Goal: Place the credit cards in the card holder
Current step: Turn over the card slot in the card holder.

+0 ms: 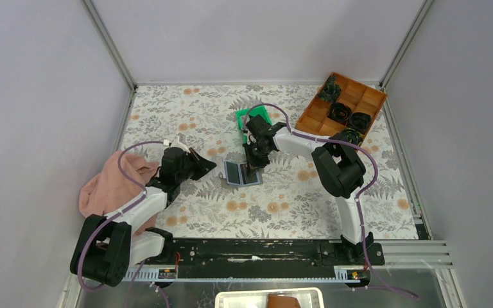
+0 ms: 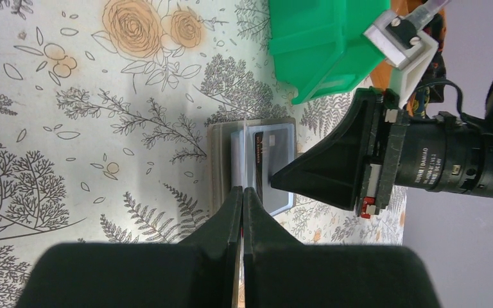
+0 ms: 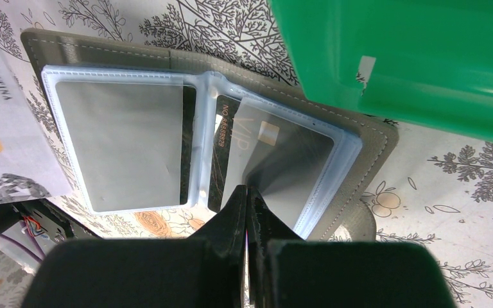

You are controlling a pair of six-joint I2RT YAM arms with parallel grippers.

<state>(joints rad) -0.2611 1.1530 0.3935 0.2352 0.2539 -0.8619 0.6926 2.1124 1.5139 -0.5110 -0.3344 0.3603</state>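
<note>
a robot lab cell is showing: plain grey panels (image 1: 38, 96) on aluminium posts (image 1: 110, 45) are enclosing the floral-covered table (image 1: 186, 109), and 2 arms (image 1: 343, 167) are sitting bolted to a black rail (image 1: 257, 250) at its near edge.

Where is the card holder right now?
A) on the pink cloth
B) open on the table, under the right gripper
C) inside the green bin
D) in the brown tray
B: the card holder lies opened flat on the table, with the right gripper directly over it.
</note>
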